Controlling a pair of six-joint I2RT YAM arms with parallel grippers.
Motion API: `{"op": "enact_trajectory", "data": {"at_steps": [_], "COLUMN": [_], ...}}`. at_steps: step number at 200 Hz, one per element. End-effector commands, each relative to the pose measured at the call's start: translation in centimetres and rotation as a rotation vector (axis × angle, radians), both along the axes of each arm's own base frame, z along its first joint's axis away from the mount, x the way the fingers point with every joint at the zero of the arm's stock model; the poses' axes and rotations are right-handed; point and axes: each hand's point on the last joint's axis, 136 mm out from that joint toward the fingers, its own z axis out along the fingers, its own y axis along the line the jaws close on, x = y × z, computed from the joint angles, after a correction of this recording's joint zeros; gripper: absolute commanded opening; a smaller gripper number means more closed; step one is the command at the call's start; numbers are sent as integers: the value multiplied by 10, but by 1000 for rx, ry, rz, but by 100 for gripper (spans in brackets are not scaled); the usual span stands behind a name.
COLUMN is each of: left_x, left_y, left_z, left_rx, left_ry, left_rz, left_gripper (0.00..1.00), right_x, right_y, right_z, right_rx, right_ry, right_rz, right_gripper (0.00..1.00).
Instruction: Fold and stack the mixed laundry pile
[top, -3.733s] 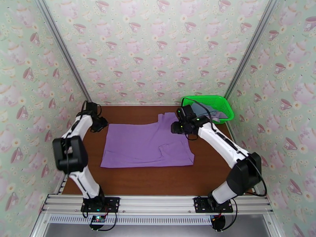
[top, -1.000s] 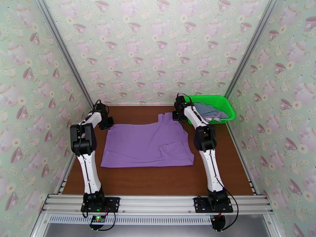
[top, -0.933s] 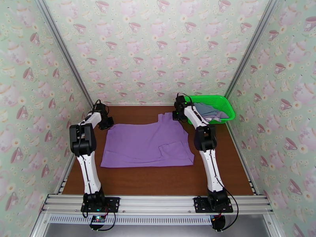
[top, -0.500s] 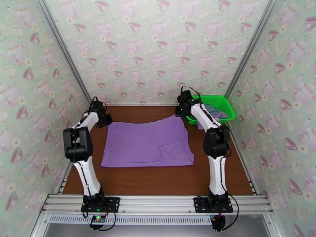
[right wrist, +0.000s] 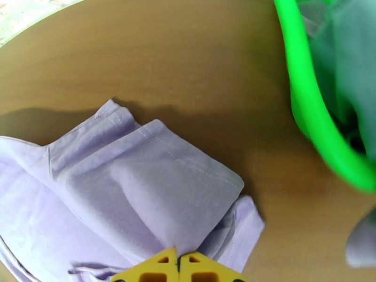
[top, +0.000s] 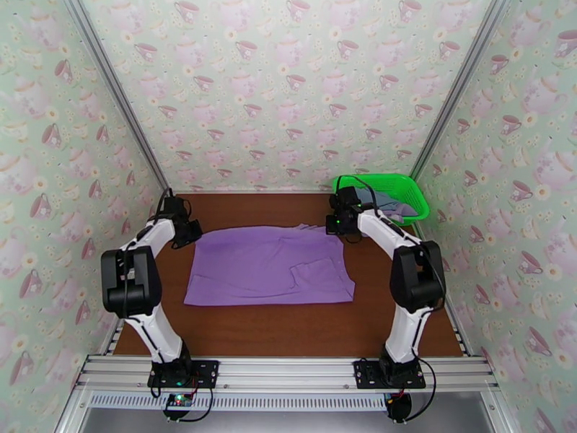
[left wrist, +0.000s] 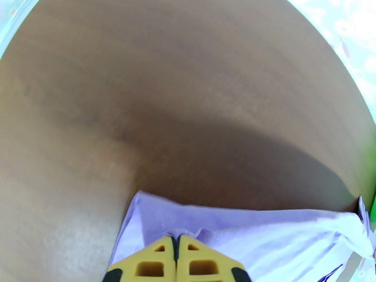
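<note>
purple shirt (top: 267, 265): plain bright purple from above, reads paler lilac in both wrist views, stitching the same colour. table (top: 288, 326): red-brown wood grain. basket (top: 407, 187), far right: vivid green. blue-grey garment (top: 393, 205) inside it: dusty, plain. walls (top: 288, 81): pale mint wallpaper, pink teapots and teacups, small white daisies. frame rails (top: 288, 373), near edge: bare silver. left arm (top: 148, 243) and right arm (top: 386, 236): white shells, black joints. left gripper (left wrist: 175, 238), right gripper (right wrist: 178, 254): yellow tips.
</note>
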Motion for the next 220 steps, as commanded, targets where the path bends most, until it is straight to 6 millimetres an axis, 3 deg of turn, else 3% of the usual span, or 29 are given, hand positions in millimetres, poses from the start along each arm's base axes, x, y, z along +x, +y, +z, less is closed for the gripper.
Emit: {"op": "enact_trajectory", "data": {"at_steps": [1, 61, 112, 121, 135, 151, 162, 193, 220], "left_x": [-15, -53, -72, -75, -78, -81, -82, -78, -76], "left_y": [8, 22, 36, 37, 39, 43, 46, 45, 39], "left_z": [-4, -26, -32, -34, -34, -29, -22, 8, 32], "left_rx": [21, 115, 200, 207, 219, 250, 276, 319, 340], "left_ry": [10, 126, 208, 219, 227, 232, 229, 193, 181], "left_rz": [51, 93, 127, 137, 146, 159, 163, 154, 157], "left_gripper": [0, 0, 0, 9, 31, 62, 73, 78, 78], "right_x": [-10, -50, -69, -71, -76, -78, -79, -78, -70], "right_y": [-2, -24, -34, -35, -36, -38, -41, -41, -20], "right_z": [1, -36, -68, -72, -79, -78, -74, -45, -15], "right_rx": [42, -17, -61, -64, -75, -89, -103, -117, -102], "right_ry": [-27, 52, 137, 154, 178, 184, 182, 148, 103], "right_rz": [-35, -105, -145, -147, -147, -146, -143, -129, -71], "right_gripper": [0, 0, 0, 0, 13, 29, 35, 45, 49]}}
